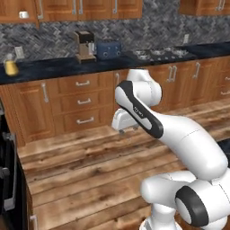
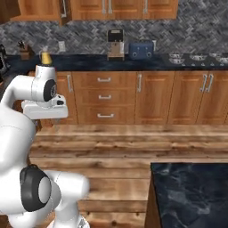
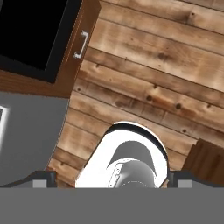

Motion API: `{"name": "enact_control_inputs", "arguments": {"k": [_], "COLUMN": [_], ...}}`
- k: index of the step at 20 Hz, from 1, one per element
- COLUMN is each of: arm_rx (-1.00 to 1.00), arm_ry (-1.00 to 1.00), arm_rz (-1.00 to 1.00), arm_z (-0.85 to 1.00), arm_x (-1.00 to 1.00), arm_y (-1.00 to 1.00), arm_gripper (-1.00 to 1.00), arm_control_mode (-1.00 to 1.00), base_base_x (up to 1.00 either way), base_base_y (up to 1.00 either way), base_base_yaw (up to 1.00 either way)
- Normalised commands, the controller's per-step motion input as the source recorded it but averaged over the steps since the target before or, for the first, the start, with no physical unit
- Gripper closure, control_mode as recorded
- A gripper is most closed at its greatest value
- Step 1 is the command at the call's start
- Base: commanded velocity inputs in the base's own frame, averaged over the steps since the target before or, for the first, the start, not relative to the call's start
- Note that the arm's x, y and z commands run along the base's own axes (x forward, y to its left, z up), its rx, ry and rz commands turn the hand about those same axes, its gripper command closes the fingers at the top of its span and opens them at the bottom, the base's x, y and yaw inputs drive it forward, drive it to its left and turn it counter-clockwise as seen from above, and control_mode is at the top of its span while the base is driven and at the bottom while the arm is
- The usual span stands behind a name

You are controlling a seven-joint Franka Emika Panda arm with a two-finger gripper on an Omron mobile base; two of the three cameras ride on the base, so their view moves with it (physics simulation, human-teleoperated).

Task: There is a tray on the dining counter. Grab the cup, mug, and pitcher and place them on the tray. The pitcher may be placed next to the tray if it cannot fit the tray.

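Wooden floor planks lie under the gripper, which points down with its two fingertips spread wide and holding nothing. The pitcher, what looks like a yellow-filled glass shape, stands on the far black wall counter. A corner of the dining counter shows nearby.

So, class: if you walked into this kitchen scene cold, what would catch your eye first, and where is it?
The big white robot arm dominates the foreground, folded over the wooden plank floor, its open gripper pointing down at the boards. Behind it runs a black wall counter with a coffee machine and a blue toaster below a herringbone backsplash. A corner of the black marble dining counter shows at lower right of the right base view.
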Motion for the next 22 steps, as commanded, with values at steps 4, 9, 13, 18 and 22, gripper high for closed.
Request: {"name": "enact_control_inputs", "arguments": {"k": [4, 9, 13, 18, 22], "arm_rx": [0.0, 0.0, 0.0, 0.0, 0.0], "arm_ry": [0.0, 0.0, 0.0, 0.0, 0.0], "arm_rz": [0.0, 0.0, 0.0, 0.0, 0.0], "arm_z": [0.0, 0.0, 0.0, 0.0, 0.0], "arm_x": [0.0, 0.0, 0.0, 0.0, 0.0], "arm_y": [0.0, 0.0, 0.0, 0.0, 0.0], "arm_gripper": [-1.0, -1.0, -1.0, -1.0, -1.0], "arm_control_mode": [1.0, 1.0, 1.0, 1.0, 1.0], "base_base_x": [0.88, 0.84, 0.84, 0.81, 0.65], "base_base_y": [0.31, 0.36, 0.42, 0.48, 0.53], "base_base_yaw": [0.09, 0.06, 0.04, 0.01, 0.0]}}
